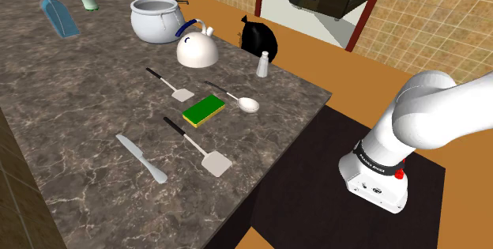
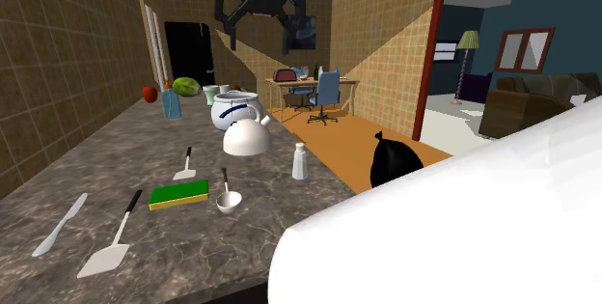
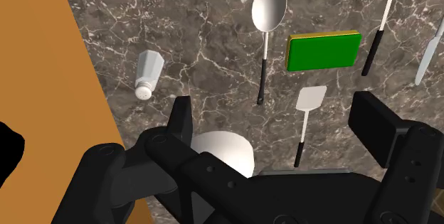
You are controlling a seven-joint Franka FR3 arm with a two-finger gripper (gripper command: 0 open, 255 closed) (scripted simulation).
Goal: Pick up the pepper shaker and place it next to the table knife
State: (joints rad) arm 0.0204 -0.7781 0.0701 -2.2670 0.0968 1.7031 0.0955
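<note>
The pepper shaker is a small white bottle standing near the counter's edge, just beside the white kettle. The table knife lies flat, pale grey, toward the near end of the counter, far from the shaker. In the second exterior view my gripper hangs high above the kettle, open and empty, with the shaker well below it. The wrist view looks down past the spread fingers: the shaker lies beyond the left one, the knife far off past the right one.
Between shaker and knife lie a spoon, a green and yellow sponge, a small spatula and a larger spatula. A white pot, a blue bottle and a black bag stand further back.
</note>
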